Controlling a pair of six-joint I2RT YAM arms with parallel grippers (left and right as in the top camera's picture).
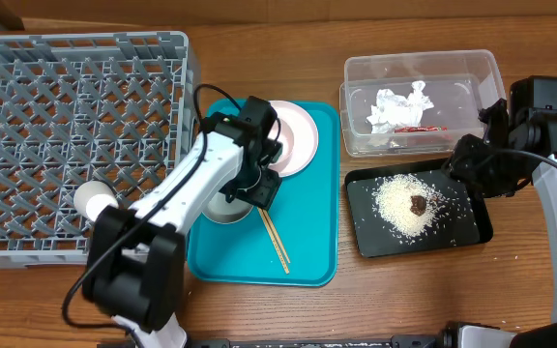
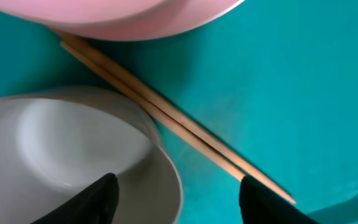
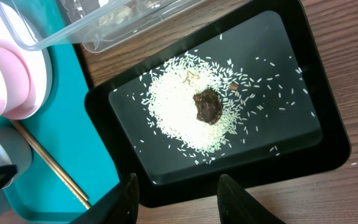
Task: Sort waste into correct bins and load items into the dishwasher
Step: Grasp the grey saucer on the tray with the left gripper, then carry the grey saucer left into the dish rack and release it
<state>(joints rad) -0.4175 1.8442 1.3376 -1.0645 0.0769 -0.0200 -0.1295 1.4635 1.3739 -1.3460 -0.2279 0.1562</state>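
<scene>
Whitish bowl (image 2: 73, 143), rim between parted left jaws; right jaws parted over black tray (image 3: 303, 143).

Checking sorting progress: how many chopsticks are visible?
2. Both chopsticks lie side by side on the teal tray, beside the white bowl; none seems hidden.

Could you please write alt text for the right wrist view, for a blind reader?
A shallow black tray holds a mound of white rice topped with a dark brown lump. A teal tray with chopsticks lies beside it; the open right gripper frames the bottom.
</scene>
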